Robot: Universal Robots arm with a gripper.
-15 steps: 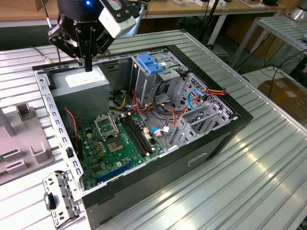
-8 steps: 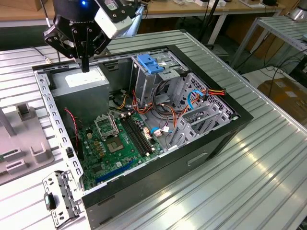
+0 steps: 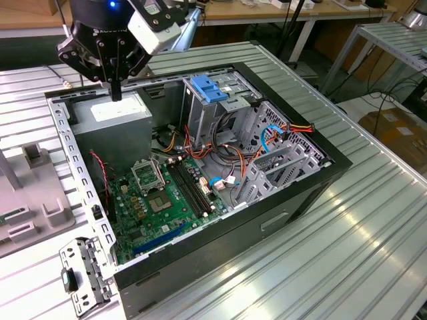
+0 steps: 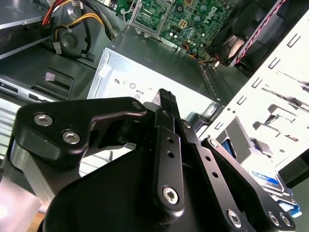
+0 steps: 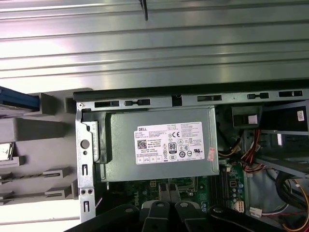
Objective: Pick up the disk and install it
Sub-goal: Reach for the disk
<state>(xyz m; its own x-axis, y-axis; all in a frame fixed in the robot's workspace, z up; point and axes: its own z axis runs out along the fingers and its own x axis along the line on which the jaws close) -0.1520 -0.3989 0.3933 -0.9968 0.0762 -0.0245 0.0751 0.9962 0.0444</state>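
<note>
My gripper [image 3: 117,93] hangs at the back of the exterior view's left, just above the grey power-supply box [image 3: 110,113] in the open computer case [image 3: 220,173]. Its black fingers are shut with nothing between them; in the second wrist view the gripper [image 4: 166,95] points at the box's white sticker. The disk [image 4: 268,180], with a white and blue label and blue rails, rests in a grey stand outside the case. In the first wrist view its blue rail [image 5: 17,100] shows beside the case wall, apart from the gripper [image 5: 172,212].
A light-blue slotted bracket [image 3: 209,88] sits on the metal drive cage at the back of the case. The green motherboard [image 3: 167,200] and loose cables fill the floor. A grey stand [image 3: 33,193] and a metal bracket [image 3: 83,273] lie outside on the ribbed table [image 3: 347,253].
</note>
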